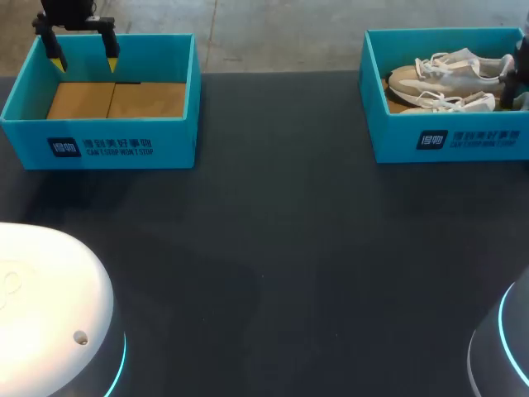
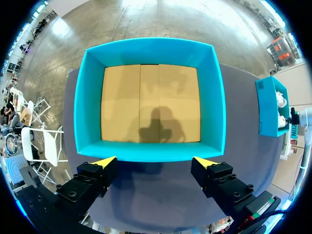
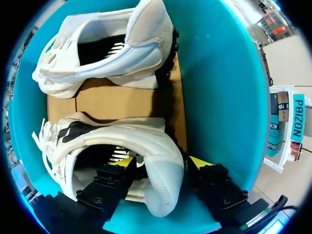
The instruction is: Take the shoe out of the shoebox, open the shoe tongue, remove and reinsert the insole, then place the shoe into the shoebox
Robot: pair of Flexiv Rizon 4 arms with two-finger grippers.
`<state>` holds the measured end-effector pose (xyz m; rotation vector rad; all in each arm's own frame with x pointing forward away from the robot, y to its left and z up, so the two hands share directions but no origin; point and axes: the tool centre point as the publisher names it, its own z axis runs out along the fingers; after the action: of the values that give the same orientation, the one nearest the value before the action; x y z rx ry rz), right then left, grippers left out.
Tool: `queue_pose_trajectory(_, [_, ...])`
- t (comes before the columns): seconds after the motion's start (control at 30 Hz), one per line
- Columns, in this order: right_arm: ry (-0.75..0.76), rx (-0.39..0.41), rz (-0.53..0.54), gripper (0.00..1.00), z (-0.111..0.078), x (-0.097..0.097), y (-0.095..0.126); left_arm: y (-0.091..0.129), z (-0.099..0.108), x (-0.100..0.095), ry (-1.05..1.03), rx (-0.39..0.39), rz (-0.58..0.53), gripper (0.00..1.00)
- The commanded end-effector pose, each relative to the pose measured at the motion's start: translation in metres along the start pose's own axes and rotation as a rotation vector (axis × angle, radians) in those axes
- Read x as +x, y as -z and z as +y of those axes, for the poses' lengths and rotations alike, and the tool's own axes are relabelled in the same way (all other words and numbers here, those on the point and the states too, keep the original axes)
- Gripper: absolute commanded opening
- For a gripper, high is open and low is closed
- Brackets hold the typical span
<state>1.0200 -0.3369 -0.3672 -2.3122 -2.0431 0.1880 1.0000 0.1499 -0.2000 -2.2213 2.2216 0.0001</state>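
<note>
Two pale sneakers lie in the right teal shoebox, one behind the other, both upright. My right gripper reaches into that box at the heels. In the right wrist view the gripper straddles the heel of the closer sneaker. One finger is inside the shoe opening, the other outside the heel, and small gaps show, so it is open. The second sneaker lies ahead. My left gripper hangs open over the left box's back rim, also open in its own view, holding nothing.
The left teal shoebox holds only a cardboard floor. The right box's walls stand close around the right gripper. Dark tabletop stretches between the boxes. Two round white robot bases sit at the front corners.
</note>
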Motion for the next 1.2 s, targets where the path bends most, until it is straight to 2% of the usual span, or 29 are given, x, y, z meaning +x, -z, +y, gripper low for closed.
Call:
queue_pose_trajectory(0.03, [0.001, 0.015, 0.008, 0.70, 0.002, 0.000, -0.006, 0.000, 0.000, 0.000, 0.000, 0.000, 0.000, 1.00])
queue_pose_trajectory(0.17, [0.002, 0.026, 0.012, 0.75, 0.001, 0.002, -0.010, 0.000, 0.000, 0.000, 0.000, 0.000, 0.000, 1.00])
queue_pose_trajectory(0.53, [-0.005, 0.029, 0.025, 0.57, 0.000, 0.001, -0.014, 0.000, 0.000, 0.000, 0.000, 0.000, 0.000, 1.00])
queue_pose_trajectory(0.67, [-0.005, 0.026, 0.030, 0.59, -0.001, 0.002, -0.017, 0.000, 0.000, 0.000, 0.000, 0.000, 0.000, 1.00])
queue_pose_trajectory(0.9, [-0.006, 0.032, 0.026, 0.48, 0.001, 0.001, -0.022, 0.000, 0.000, 0.000, 0.000, 0.000, 0.000, 1.00])
queue_pose_trajectory(1.0, [-0.009, 0.034, 0.023, 0.35, 0.001, 0.001, -0.022, 0.000, 0.000, 0.000, 0.000, 0.000, 0.000, 1.00])
queue_pose_trajectory(1.03, [-0.010, 0.034, 0.023, 0.25, 0.001, 0.001, -0.023, 0.000, 0.000, 0.000, 0.000, 0.000, 0.000, 1.00])
queue_pose_trajectory(1.1, [-0.013, 0.033, 0.022, 0.15, 0.000, 0.001, -0.023, 0.000, 0.000, 0.000, 0.000, 0.000, 0.000, 1.00])
queue_pose_trajectory(1.17, [-0.017, 0.031, 0.015, 0.00, -0.001, 0.002, -0.022, 0.000, 0.000, 0.000, 0.000, 0.000, 0.000, 1.00])
queue_pose_trajectory(1.2, [-0.018, 0.031, 0.014, 0.00, -0.001, 0.002, -0.022, 0.000, 0.000, 0.000, 0.000, 0.000, 0.000, 1.00])
